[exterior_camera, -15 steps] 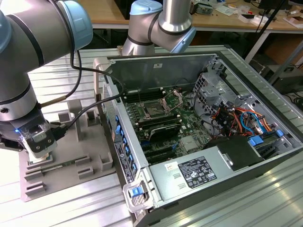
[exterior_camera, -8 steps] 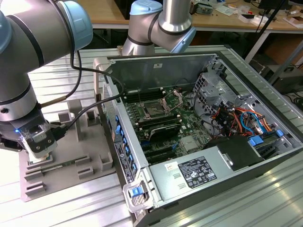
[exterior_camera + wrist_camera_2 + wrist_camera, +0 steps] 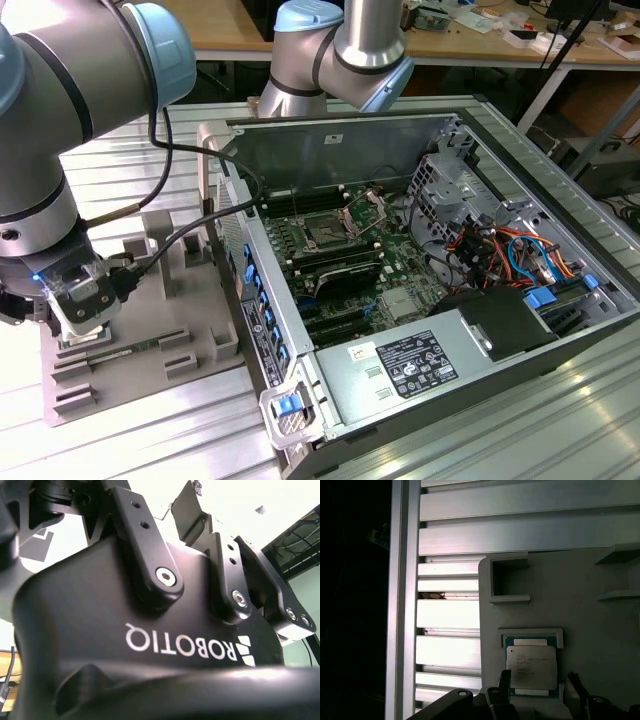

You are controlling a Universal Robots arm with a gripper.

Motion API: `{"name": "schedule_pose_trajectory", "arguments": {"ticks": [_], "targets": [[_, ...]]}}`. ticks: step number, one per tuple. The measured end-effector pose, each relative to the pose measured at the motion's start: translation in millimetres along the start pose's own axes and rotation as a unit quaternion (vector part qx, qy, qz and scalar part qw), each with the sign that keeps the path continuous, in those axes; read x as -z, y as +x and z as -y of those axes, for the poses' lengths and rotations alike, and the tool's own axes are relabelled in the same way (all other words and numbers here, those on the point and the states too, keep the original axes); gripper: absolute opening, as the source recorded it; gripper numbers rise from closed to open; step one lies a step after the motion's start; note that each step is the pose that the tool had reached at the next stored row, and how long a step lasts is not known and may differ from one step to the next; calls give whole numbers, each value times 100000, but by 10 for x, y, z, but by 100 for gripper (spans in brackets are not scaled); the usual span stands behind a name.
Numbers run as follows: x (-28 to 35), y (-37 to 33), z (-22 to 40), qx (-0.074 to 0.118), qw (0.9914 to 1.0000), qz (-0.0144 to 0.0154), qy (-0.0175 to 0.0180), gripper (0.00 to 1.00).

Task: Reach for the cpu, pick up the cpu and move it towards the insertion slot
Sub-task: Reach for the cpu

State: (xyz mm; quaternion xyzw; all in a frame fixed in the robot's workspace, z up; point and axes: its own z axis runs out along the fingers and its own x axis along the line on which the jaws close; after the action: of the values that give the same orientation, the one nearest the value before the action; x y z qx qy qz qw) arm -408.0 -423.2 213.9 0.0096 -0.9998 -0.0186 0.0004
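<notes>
Ribbed aluminium table carried a grey tray beside an open computer case. The cpu lay flat in a framed pocket close to one edge of the tray, well apart from the insertion slot inside the case. The gripper hung low over it with nothing held, its fingers spread wider than the chip, one to each side. An off-centre closure would likely pinch a corner or snag the pocket's rim. That would tilt the chip, which might then slip during lifting.

Inventory: one cpu, one insertion slot, one grey tray, one power supply unit (lower centre, exterior view), one computer chassis.
</notes>
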Motion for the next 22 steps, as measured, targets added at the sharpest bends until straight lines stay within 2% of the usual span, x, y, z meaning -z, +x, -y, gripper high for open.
{"name": "schedule_pose_trajectory", "arguments": {"ticks": [12, 22], "targets": [[-16, 0, 1, 0, 100000, 2, 0, 54], [-64, 0, 2, 2, 100000, 0, 1, 54]]}}
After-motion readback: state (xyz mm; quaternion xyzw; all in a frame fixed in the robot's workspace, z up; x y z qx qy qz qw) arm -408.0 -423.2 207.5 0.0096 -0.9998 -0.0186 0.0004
